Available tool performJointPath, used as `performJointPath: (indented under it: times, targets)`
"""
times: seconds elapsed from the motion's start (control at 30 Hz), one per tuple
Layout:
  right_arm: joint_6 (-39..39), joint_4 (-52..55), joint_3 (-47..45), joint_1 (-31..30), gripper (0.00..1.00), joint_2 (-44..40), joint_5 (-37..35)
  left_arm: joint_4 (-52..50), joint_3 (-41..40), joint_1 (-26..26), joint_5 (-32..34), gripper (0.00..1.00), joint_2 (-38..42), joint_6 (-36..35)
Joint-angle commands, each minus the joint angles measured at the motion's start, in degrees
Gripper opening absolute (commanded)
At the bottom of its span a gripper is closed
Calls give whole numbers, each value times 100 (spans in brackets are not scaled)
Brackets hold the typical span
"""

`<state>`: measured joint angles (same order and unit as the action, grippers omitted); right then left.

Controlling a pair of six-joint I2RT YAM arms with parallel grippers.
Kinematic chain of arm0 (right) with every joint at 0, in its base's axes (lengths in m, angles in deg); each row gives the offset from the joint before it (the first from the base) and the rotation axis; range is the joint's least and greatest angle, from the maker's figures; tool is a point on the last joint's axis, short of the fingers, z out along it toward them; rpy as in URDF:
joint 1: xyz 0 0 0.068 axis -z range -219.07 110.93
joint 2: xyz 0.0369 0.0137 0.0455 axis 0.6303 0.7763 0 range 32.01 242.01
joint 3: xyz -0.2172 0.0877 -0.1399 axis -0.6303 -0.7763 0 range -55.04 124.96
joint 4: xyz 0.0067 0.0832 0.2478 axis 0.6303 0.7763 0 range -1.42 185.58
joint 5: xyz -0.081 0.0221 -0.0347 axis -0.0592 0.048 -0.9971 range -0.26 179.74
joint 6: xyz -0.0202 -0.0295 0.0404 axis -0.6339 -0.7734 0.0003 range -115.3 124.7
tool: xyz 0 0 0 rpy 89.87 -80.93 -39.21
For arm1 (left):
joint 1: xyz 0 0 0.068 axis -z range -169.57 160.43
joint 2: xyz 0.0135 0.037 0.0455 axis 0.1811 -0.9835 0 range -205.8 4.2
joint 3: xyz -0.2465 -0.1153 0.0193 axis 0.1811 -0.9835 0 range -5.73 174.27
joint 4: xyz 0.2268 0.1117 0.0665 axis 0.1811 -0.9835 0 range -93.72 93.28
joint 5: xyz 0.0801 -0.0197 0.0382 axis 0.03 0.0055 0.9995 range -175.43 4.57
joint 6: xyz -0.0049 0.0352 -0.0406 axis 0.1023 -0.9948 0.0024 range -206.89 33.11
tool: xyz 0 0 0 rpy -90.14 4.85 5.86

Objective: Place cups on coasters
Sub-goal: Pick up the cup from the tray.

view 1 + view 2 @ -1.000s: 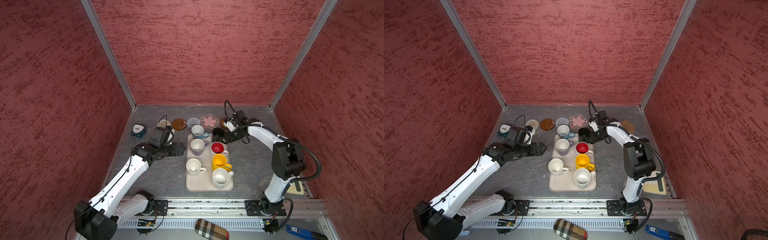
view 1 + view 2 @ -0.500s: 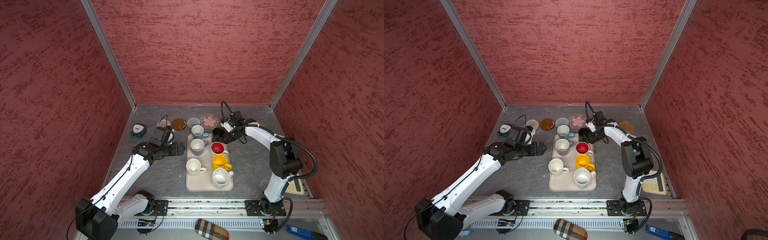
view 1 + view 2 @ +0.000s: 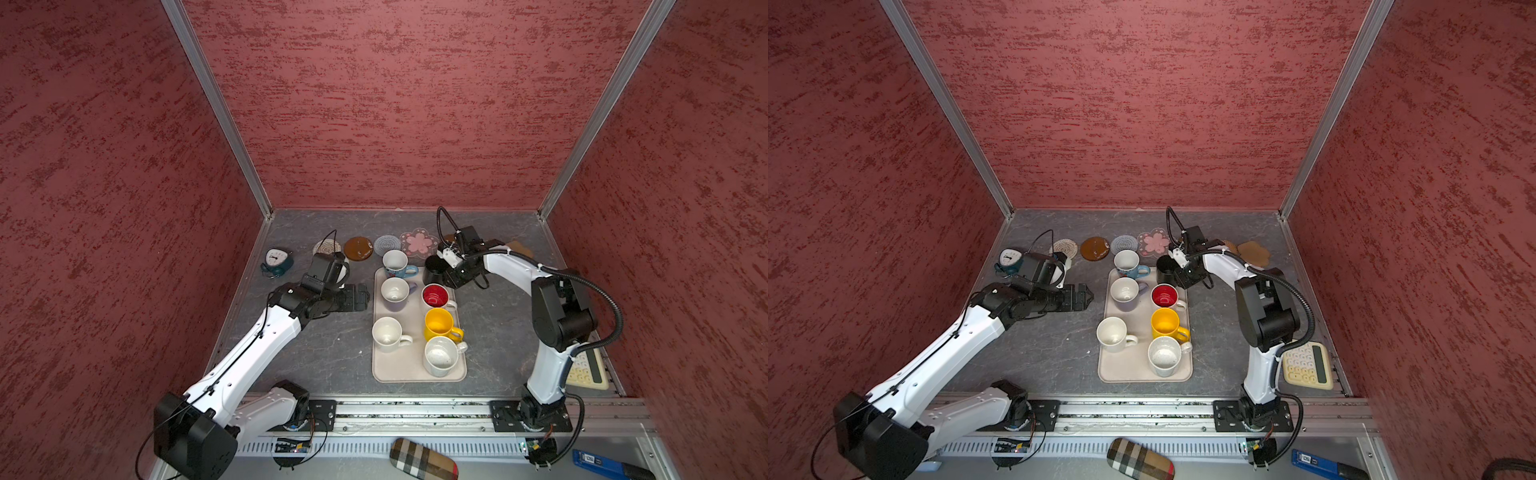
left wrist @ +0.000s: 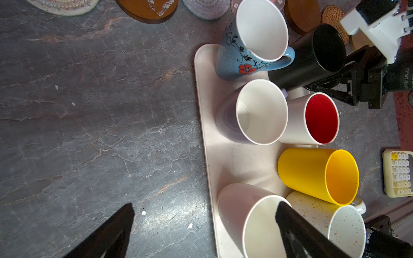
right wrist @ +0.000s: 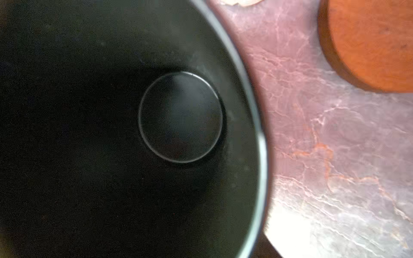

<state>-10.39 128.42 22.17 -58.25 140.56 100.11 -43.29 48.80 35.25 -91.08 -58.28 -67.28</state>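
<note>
Seven mugs are gathered at the beige tray (image 3: 399, 370) in mid-table. Six stand upright on it in two rows. Along its left side, far to near, are the blue-based mug (image 3: 395, 262), the lavender mug (image 3: 394, 291) and a white mug (image 3: 387, 333). Along its right side are the red-lined mug (image 3: 435, 296), the yellow mug (image 3: 439, 324) and a speckled mug (image 3: 440, 356). The black mug (image 3: 434, 268) is at the tray's far right corner, just beyond the red-lined one. The right gripper (image 3: 449, 275) is close against its right side. That arm's wrist camera looks straight down into the mug's dark inside and shows no fingers. In the left wrist view dark fingers (image 4: 326, 88) reach to the mug's wall, but I cannot tell whether they pinch it. The coasters lie in a row beyond the tray, along the far edge of the table (image 3: 332, 353). From left they are a pale spiral disc (image 3: 326, 247), a brown disc (image 3: 358, 248), a grey spiral disc (image 3: 386, 244) and the pink flower (image 3: 419, 243). Past the right arm come a second brown disc (image 4: 301, 13), the wicker disc (image 4: 333, 15) and the tan scalloped one (image 3: 1253, 253). The left gripper (image 4: 205, 212) hovers over bare table just left of the tray, level with the lavender mug. Its fingers (image 4: 111, 234) are spread wide with nothing between them.
</note>
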Motion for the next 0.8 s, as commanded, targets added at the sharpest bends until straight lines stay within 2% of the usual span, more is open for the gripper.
performJointPath:
  times: [0.0, 0.4, 0.57, 0.77]
  targets:
    - [-176, -422, -1, -49, 40, 8, -114, -28, 41, -4, 90, 100, -49, -107]
    - [-18, -730, -263, -90, 24, -141, -168, -54, 54, -6, 230, 100, -34, -98]
    - [-7, -767, -299, -123, 22, -255, -184, -78, 63, -4, 248, 100, -57, -81]
    - [76, -887, -355, -189, 14, -470, -215, -85, 87, -8, 301, 99, -63, -63]
